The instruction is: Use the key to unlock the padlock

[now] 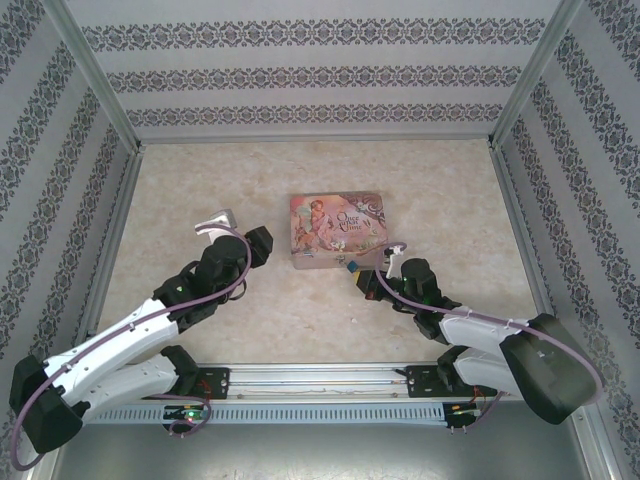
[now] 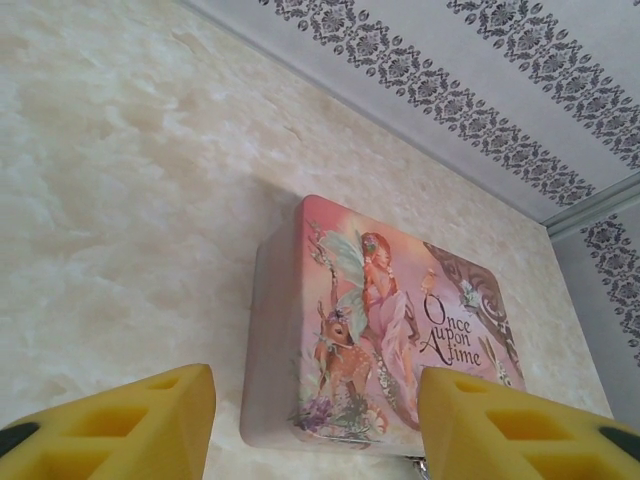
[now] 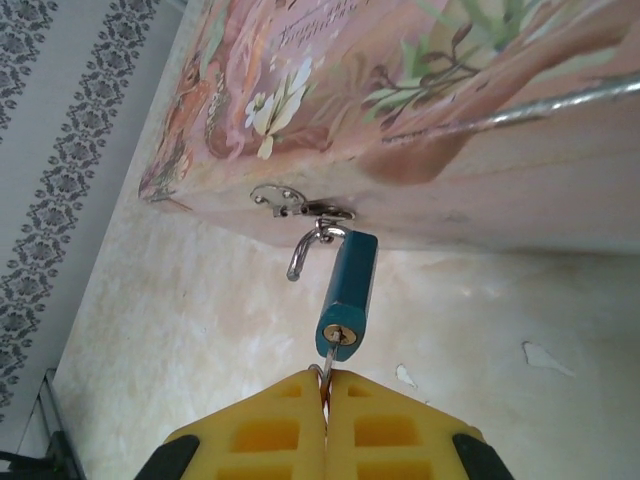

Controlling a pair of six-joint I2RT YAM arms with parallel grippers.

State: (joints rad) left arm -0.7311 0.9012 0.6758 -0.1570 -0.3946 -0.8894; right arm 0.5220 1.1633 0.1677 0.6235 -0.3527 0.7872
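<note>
One table [image 1: 300, 320] bears one pink tin [image 1: 338, 230]. Of two grippers, the left gripper [image 1: 214, 224], left of the tin, gapes wide and empty. The right gripper [image 3: 325, 395], at the tin's front, is pinched tight. One blue padlock [image 3: 348, 290] hangs from the tin's hasp [image 3: 300, 208]. One key [image 3: 327, 372], in its keyhole, sits in that pinch.

Bright, diffuse light leaves the top view pale and hazy. In the left wrist view the tin [image 2: 380, 320] throws a soft shadow toward nine o'clock. In the right wrist view the padlock [image 3: 348, 285] is crisp, while the tin's print at twelve o'clock is soft.
</note>
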